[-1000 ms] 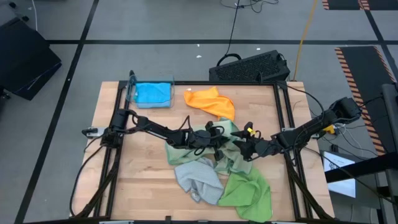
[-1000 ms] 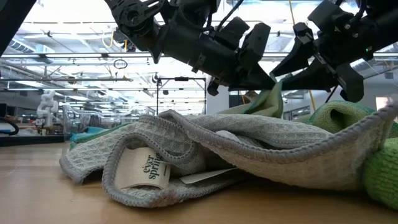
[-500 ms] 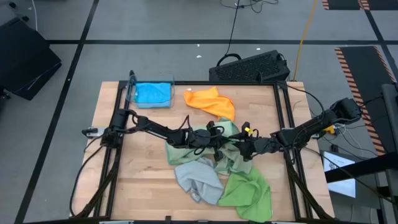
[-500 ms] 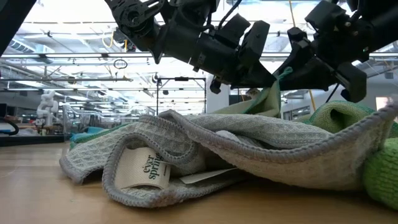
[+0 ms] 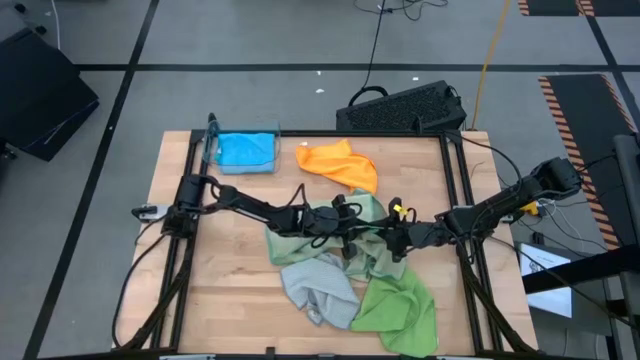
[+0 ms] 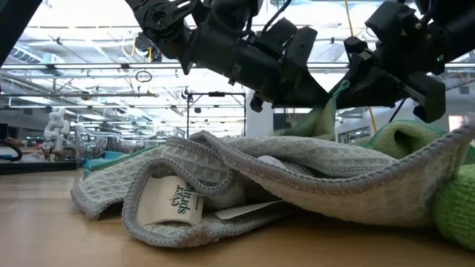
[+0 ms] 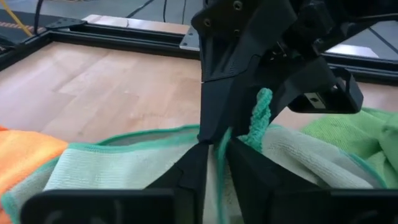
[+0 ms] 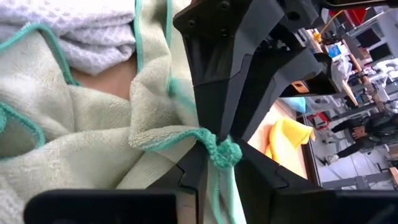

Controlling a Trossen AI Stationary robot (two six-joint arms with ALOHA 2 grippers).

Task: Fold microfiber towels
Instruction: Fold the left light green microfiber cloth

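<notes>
A pale sage green towel point(image 5: 368, 212) with teal trim lies on a heap of towels at the table's middle. One corner is raised between my two grippers. My left gripper point(image 5: 352, 238) reaches in from the table's left, and my right gripper point(image 5: 388, 240) from the right. They meet tip to tip, both shut on that towel. A second sage towel point(image 5: 288, 250), a grey one point(image 5: 315, 285) and a bright green one point(image 5: 400, 305) lie in the heap. The orange towel point(image 5: 342, 163) and the blue towel point(image 5: 246, 150) lie apart at the far side. My left gripper has the sage towel's teal-trimmed edge point(image 7: 221, 144) between its two close-set fingers, just below the raised corner. The fingers come from the table's left, slanting a little downward. The cloth below them spreads slack onto the heap. My right gripper pinches the towel's bunched corner point(image 8: 219, 149) between its two fingers, right at the teal trim. It comes from the table's right, slanting slightly down, opposite my left gripper. The corner is lifted clear point(image 6: 326, 111), and the rest hangs slack onto the heap.
The grey waffle towel point(image 6: 245, 185) with a white label lies nearest the low camera, in front of the heap. A black metal frame point(image 5: 300, 133) runs around the wooden tabletop. Bare wood shows at the near left and far right.
My right gripper has shut its fingers on the sage towel's raised corner and rolled a little at the wrist. Both arms have stayed in place. The raised flap of cloth now hangs narrower under the two grippers.
</notes>
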